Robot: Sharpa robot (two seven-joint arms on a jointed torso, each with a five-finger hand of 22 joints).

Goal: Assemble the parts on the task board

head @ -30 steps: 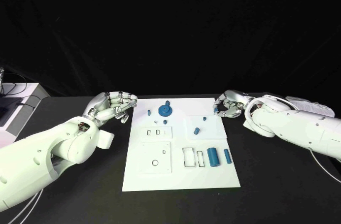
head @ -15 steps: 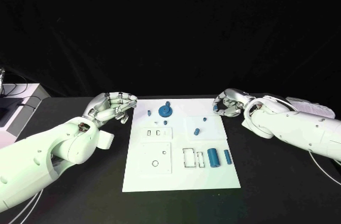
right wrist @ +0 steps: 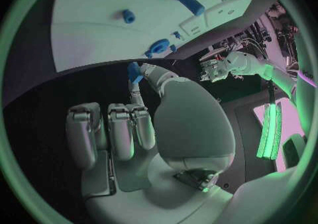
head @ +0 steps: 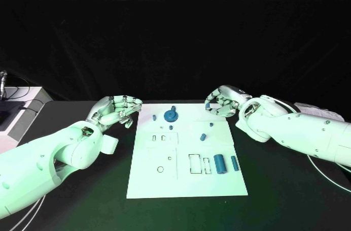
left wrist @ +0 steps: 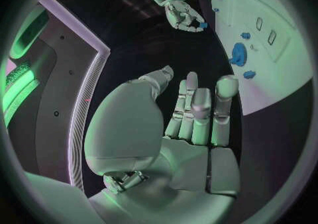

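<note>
The white task board (head: pixel 183 183) lies in the middle of the table, also seen in the left wrist view (left wrist: pixel 285 70) and the right wrist view (right wrist: pixel 93 17). On it are a blue gear (head: pixel 170 113), several small blue pegs (head: pixel 203 136) and two blue cylinders (head: pixel 219 163). My right hand (head: pixel 221 101) hovers at the board's far right corner and pinches a small blue part (right wrist: pixel 134 70) between thumb and a fingertip; the same part (left wrist: pixel 202 24) shows from the left wrist. My left hand (head: pixel 117 109) is beside the board's far left corner, fingers apart (left wrist: pixel 199 107), holding nothing.
Rectangular slots (head: pixel 194 163) and small cut-outs (head: pixel 160 137) are set in the board. A pale box (head: pixel 18 106) stands at the table's far left. A white cable (head: pixel 329 180) runs along the table on the right.
My right hand has moved left and away from me, over the board's far right corner, still pinching the small blue part. The left hand has stayed put.
</note>
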